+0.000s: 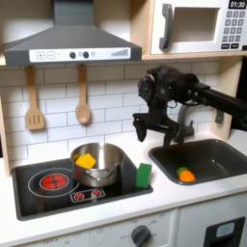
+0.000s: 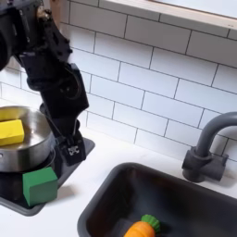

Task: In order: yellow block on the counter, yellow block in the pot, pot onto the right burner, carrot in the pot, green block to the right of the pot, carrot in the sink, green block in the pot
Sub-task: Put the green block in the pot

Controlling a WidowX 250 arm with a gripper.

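Observation:
The steel pot (image 1: pixel 99 166) (image 2: pixel 20 148) sits on the stovetop's right burner in the first exterior view. The yellow block (image 1: pixel 85 160) (image 2: pixel 11 131) lies inside it. The green block (image 1: pixel 144 176) (image 2: pixel 39 185) stands upright on the stovetop edge, just right of the pot in the first exterior view. The carrot (image 1: pixel 184 175) (image 2: pixel 141 228) lies in the dark sink (image 1: pixel 217 159) (image 2: pixel 190 199). My gripper (image 1: pixel 151 130) (image 2: pixel 69 155) hangs open and holds nothing, above the green block and the strip of counter (image 1: pixel 164 193) between stove and sink.
A dark curved faucet (image 1: pixel 183 121) (image 2: pixel 208 148) stands behind the sink. Two wooden utensils (image 1: pixel 83 96) hang on the tiled wall. A range hood (image 1: pixel 68 43) and a microwave (image 1: pixel 198 27) are overhead. The left burner (image 1: pixel 53 180) glows red.

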